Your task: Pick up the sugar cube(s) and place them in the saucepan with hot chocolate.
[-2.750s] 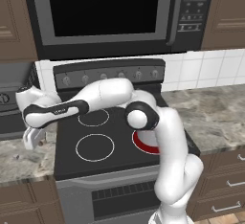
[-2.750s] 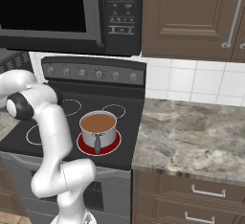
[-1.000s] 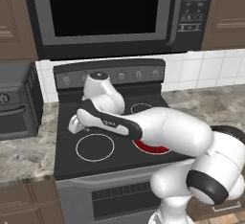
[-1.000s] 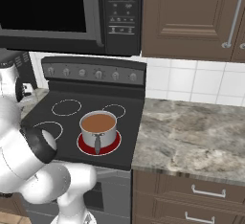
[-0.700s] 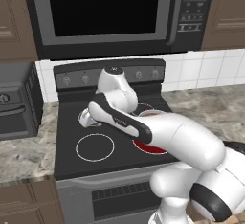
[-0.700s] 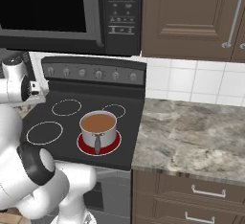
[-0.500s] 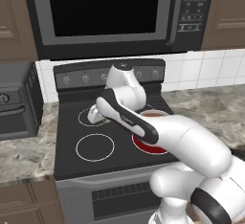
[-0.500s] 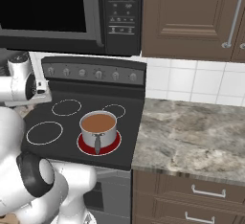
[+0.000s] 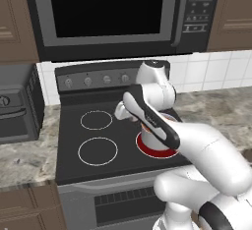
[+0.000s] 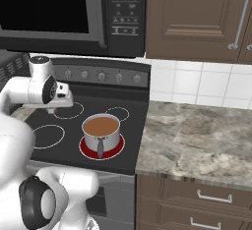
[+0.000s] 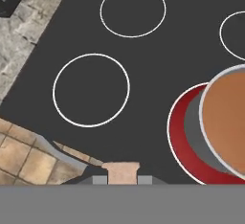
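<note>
A tan sugar cube (image 11: 122,169) sits pinched between my gripper's (image 11: 122,179) two fingertips at the bottom of the hand view, so the gripper is shut on it. The saucepan (image 10: 111,139) is a small silver pan full of brown hot chocolate, standing on the glowing red front-right burner with its dark handle toward the stove's front. In the hand view the saucepan (image 11: 192,131) lies to the right of the cube. My gripper (image 10: 51,109) hangs above the black cooktop, left of the pan. In the left base view my gripper (image 9: 121,112) is over the stove's middle, and my forearm covers most of the pan.
The black cooktop (image 10: 133,126) carries white burner rings (image 11: 91,89) left of the pan. A microwave (image 9: 108,13) hangs overhead, with the stove's knob panel (image 10: 108,75) behind. Stone counter (image 10: 197,140) runs to the right; a dark toaster oven (image 9: 15,106) stands at the left.
My arm has swung rightward from the stove's left edge across the cooktop toward the saucepan, with the gripper staying shut. The pan has not moved.
</note>
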